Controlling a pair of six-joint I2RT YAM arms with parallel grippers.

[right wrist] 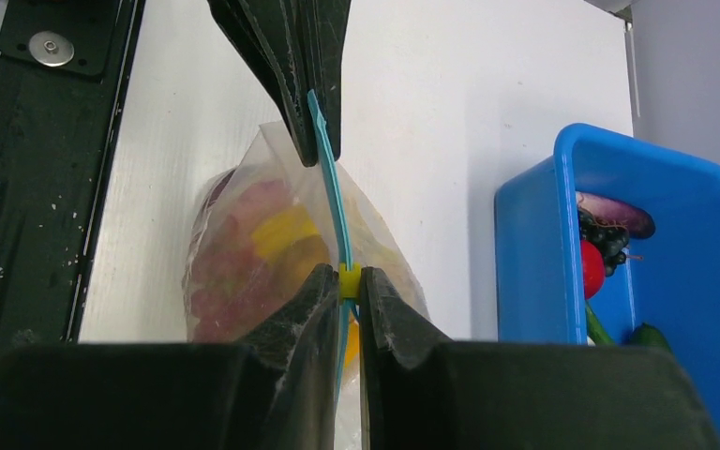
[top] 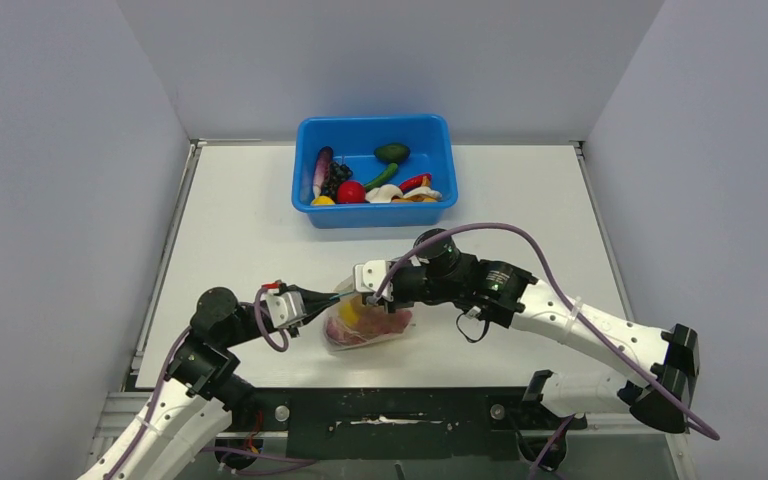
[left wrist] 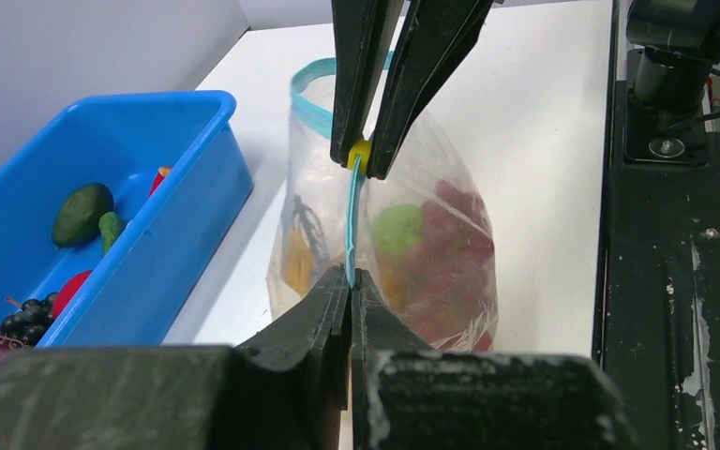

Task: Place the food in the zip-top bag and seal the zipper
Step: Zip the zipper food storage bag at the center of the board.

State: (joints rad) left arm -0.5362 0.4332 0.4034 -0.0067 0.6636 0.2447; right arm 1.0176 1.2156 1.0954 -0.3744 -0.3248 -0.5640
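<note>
left end effector (left wrist: 349,281): pressed together on one end of the zipper (left wrist: 351,220), at the bottom centre of its own wrist view.
right end effector (right wrist: 349,277): pinching the yellow slider (left wrist: 360,152) that sits on the zipper.
zipper: a straight teal strip stretched between the two end effectors. Past the right one, the teal rim curves open near the top of the left wrist view.
zip-top bag (top: 365,325): held up by its zipper over the white counter (top: 520,200), lower centre of the top view. Both end effectors hide its mouth there.
food (left wrist: 450,248): reddish, green and yellow pieces inside the bag, blurred by the plastic, so their shapes are hard to make out.
blue tub (top: 375,213): upper centre of the top view, apart from the bag, holding more toy pieces. It is cut off at the frame edge in both wrist views.
</note>
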